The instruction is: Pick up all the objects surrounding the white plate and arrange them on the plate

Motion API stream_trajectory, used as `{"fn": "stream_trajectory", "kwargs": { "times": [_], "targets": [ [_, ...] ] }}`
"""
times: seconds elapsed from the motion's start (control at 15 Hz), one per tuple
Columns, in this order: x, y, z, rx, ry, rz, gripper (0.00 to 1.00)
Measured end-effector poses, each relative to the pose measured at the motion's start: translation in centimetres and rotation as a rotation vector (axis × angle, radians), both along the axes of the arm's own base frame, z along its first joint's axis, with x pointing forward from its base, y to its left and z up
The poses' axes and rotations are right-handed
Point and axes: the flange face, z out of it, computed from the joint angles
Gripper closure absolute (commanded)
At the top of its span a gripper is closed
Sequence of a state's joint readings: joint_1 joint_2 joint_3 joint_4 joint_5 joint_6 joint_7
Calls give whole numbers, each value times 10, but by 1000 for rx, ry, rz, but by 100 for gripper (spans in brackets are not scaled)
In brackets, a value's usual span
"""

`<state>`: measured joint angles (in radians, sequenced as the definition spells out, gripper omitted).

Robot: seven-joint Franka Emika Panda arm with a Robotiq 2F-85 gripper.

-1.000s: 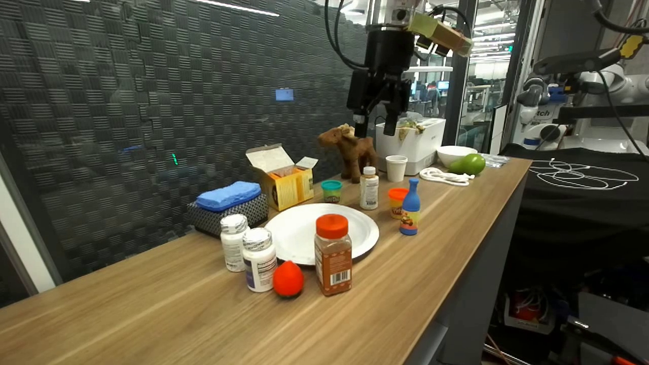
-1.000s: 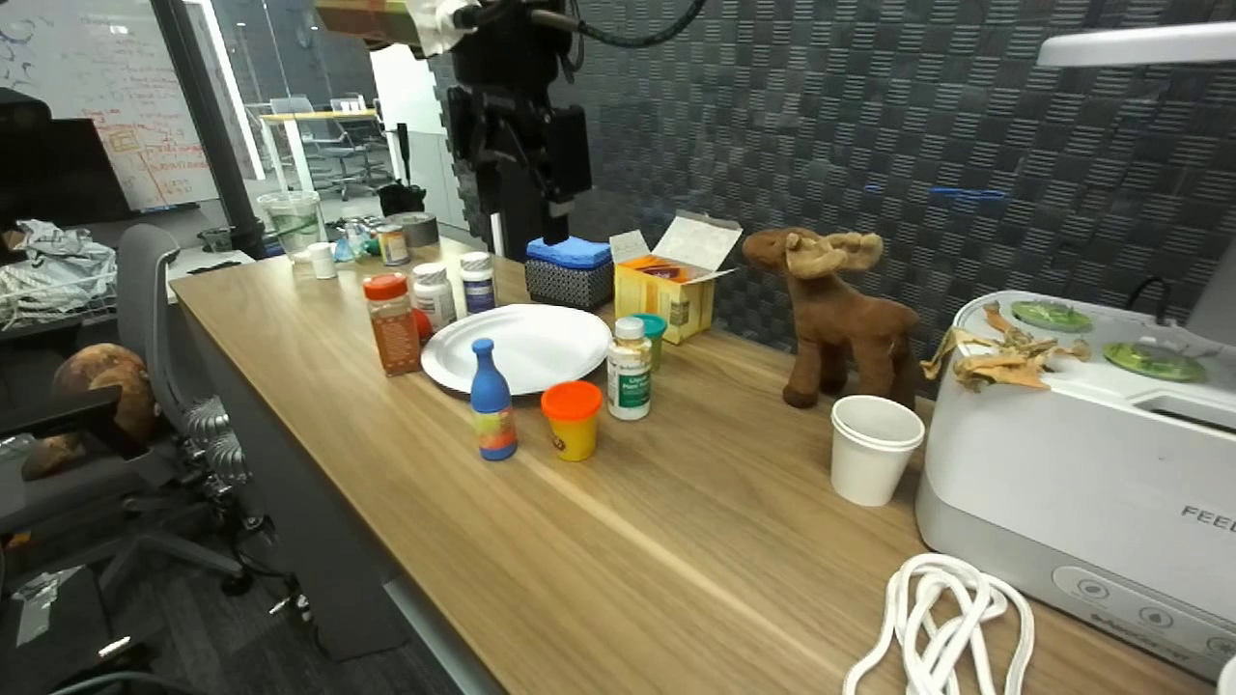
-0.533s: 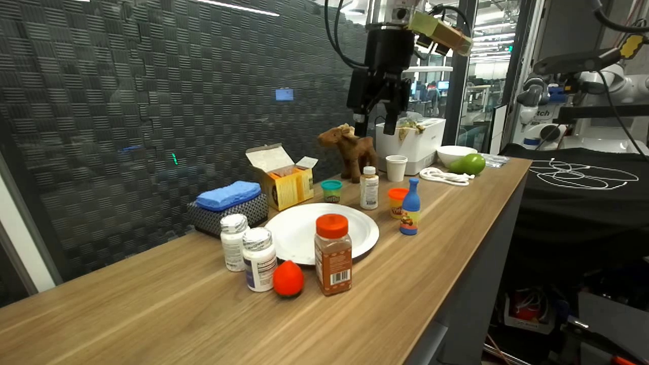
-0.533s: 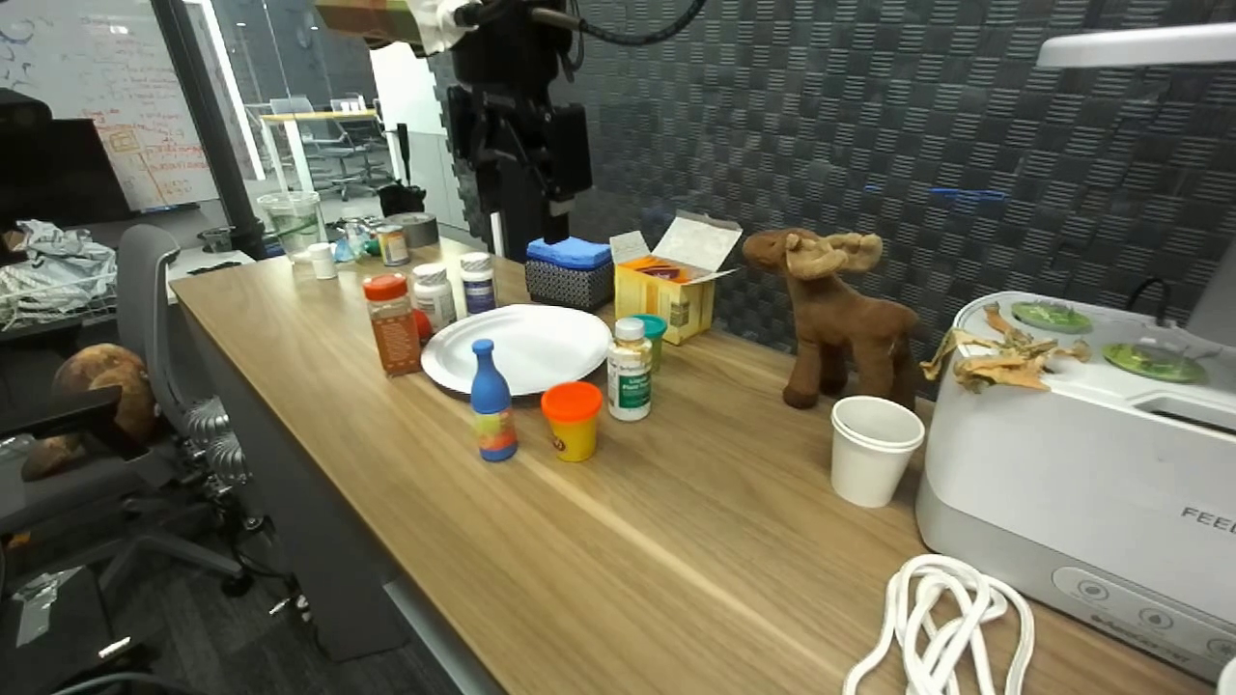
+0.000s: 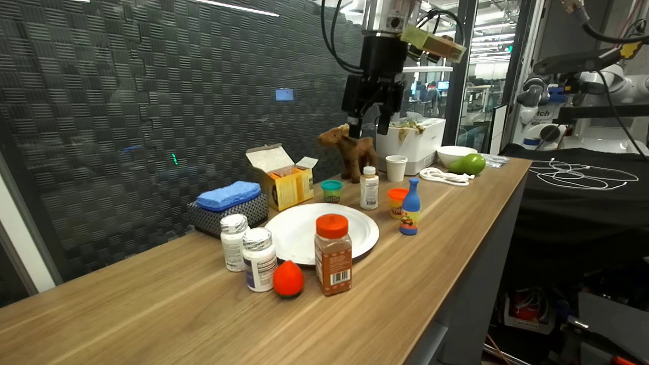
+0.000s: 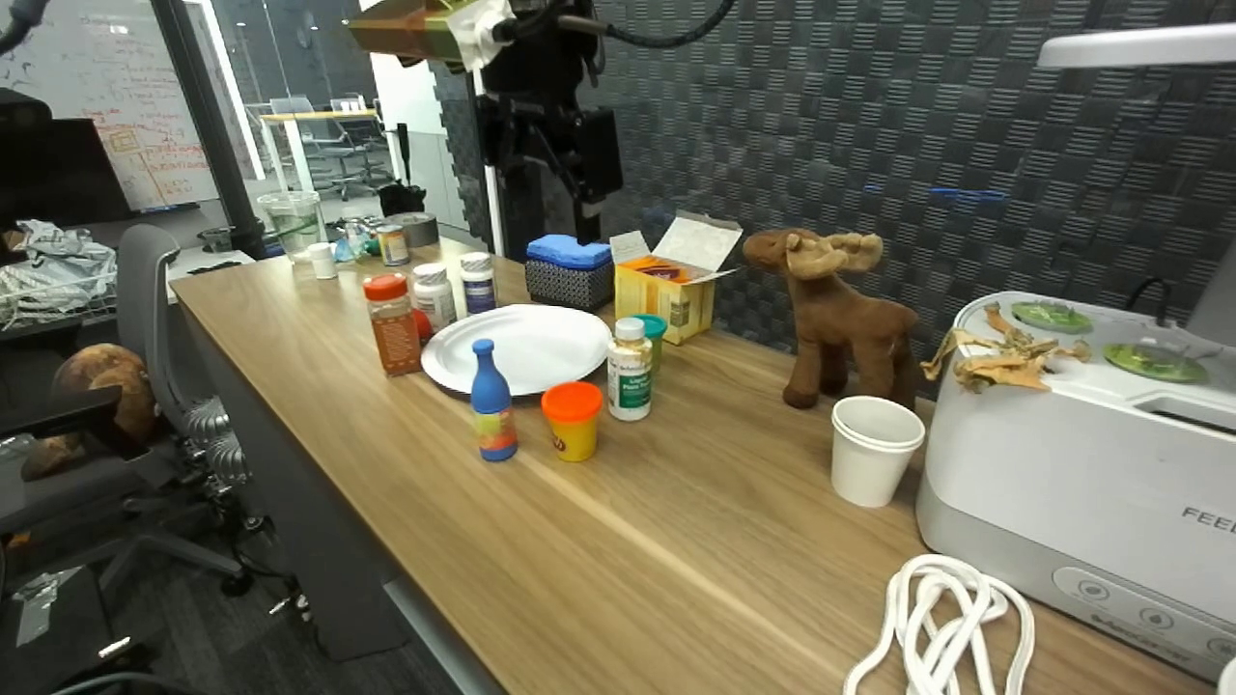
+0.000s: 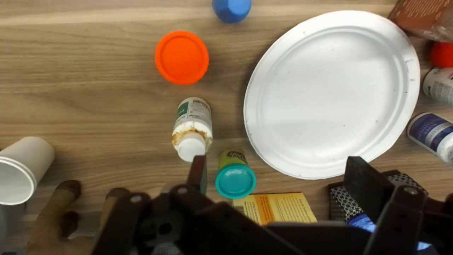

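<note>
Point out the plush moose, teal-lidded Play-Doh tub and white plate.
Plush moose (image 6: 850,323), in an exterior view: its body.
Teal-lidded Play-Doh tub (image 7: 235,178), wrist view: lid.
White plate (image 7: 332,94), wrist view: bare center.

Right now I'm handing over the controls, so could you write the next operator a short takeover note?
Jaws: open, holding nothing, raised above the table.
Around the white plate: blue bottle, orange-lidded tub, green-labelled white bottle, teal-lidded tub, red-lidded jar, pointed red object and two more white bottles.
Done: no placements; none of these eight is on the plate.
Left: all eight. Whether the yellow box and the patterned box with blue cloth count too is unclear.
</note>
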<state>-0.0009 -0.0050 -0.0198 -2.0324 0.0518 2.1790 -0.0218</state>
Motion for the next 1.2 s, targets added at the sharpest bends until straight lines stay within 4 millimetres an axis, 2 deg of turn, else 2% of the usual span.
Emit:
{"fn": "stream_trajectory", "kwargs": {
  "times": [0.33, 0.73, 1.0, 1.2],
  "targets": [
    [39, -5, -16, -13, -26, 20, 0],
    [90, -3, -62, -46, 0, 113, 0],
    [108, -1, -98, -74, 40, 172, 0],
    [116, -1, -114, -93, 57, 197, 0]
  ]
}}
